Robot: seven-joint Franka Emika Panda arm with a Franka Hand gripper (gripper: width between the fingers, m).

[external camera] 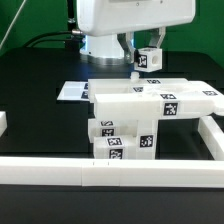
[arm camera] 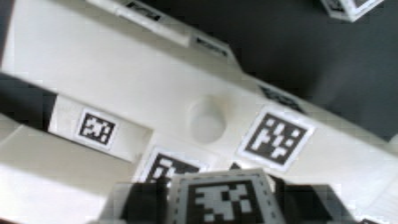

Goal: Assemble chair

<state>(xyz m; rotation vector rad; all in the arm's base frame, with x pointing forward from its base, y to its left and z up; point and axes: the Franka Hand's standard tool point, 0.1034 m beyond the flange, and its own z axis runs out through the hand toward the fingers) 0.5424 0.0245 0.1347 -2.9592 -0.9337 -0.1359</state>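
In the exterior view my gripper [external camera: 148, 52] hangs above the middle of the chair, shut on a small white nut block [external camera: 149, 60] that shows a black-and-white tag. Below it stands the partly built chair: a flat white slab [external camera: 150, 98] resting on tagged blocks [external camera: 120, 138]. In the wrist view the held nut block [arm camera: 221, 198] sits between my dark fingers [arm camera: 143, 202], with the slab [arm camera: 160, 85] and its tags spread out beneath. The held block is clear of the slab.
The marker board [external camera: 74, 91] lies flat behind the chair at the exterior view's left. Long white border rails run along the front [external camera: 100, 172] and the right side [external camera: 214, 134]. The arm's white base [external camera: 105, 45] stands at the back.
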